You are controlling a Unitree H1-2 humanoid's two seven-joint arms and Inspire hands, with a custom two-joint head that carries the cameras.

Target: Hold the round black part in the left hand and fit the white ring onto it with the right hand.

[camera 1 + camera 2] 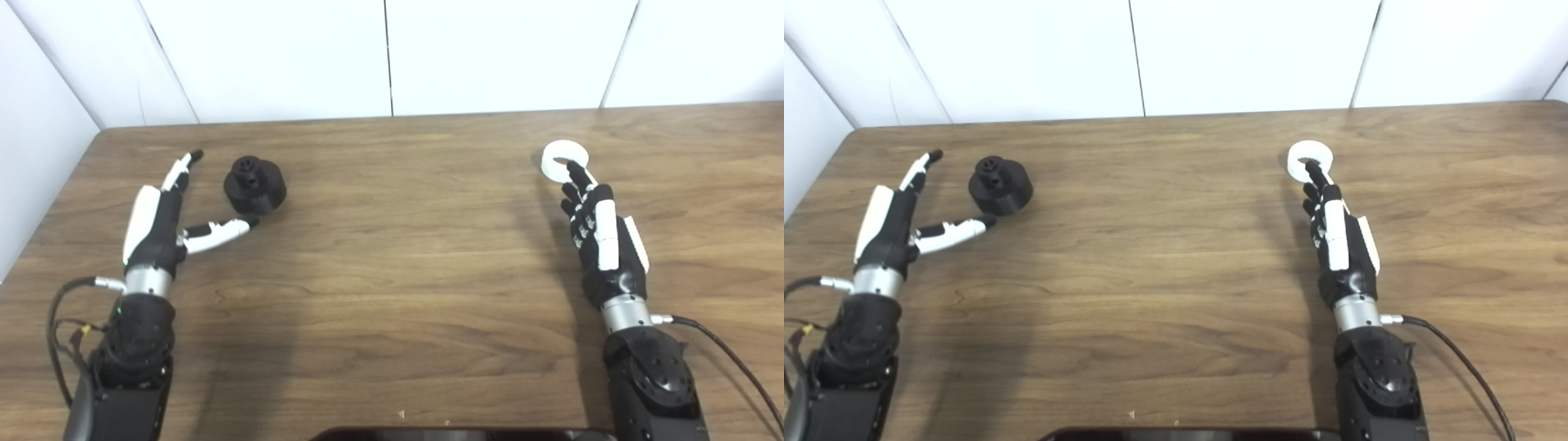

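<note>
The round black part (255, 184) stands on the wooden table (398, 257) at the left, a small knob on its top. My left hand (164, 214) lies open just left of it, fingers stretched past its far side and thumb tip touching or nearly touching its near edge. The white ring (565, 160) lies flat on the table at the right. My right hand (600, 236) is open, held edge-on, and a fingertip overlaps the ring's hole in both views. Neither hand holds anything.
White wall panels (392, 55) stand behind the table's far edge and along its left side. A dark flat object (465, 434) shows at the bottom edge. Cables (729, 361) trail from both wrists.
</note>
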